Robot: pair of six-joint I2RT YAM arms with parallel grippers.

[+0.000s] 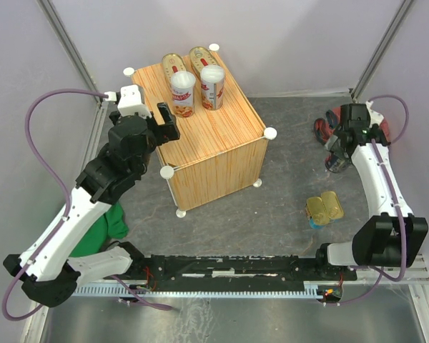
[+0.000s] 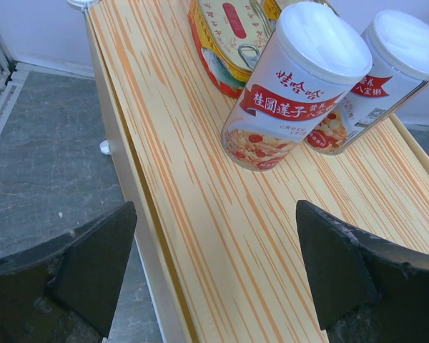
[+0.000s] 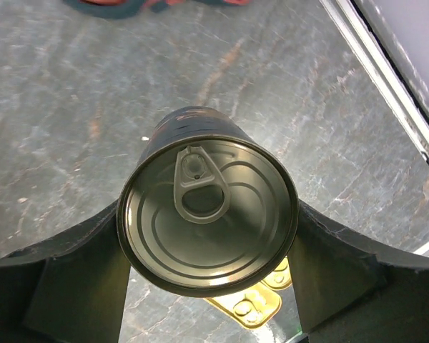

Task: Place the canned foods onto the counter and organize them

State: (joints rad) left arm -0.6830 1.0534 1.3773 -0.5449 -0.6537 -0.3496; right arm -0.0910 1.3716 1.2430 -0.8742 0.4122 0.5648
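Note:
The counter (image 1: 214, 143), a light wood-grain box, carries two oval gold cans (image 1: 173, 64) at its far end and two tall white-lidded cans (image 1: 182, 91) just in front of them. My left gripper (image 1: 164, 123) hovers over the counter's left edge, open and empty. In the left wrist view its fingers (image 2: 93, 264) straddle bare wood (image 2: 222, 236) short of the nearer tall can (image 2: 293, 93). My right gripper (image 3: 207, 246) is shut on the dark round can (image 3: 207, 221), pull-tab lid facing the camera. Two rectangular gold tins (image 1: 324, 209) lie on the floor below it.
A red cloth (image 1: 327, 125) lies by the right arm's wrist near the right wall. A green cloth (image 1: 114, 221) shows under the left arm. The counter's white knobs (image 1: 270, 133) stick up at its corners. A metal rail (image 3: 386, 78) borders the right side.

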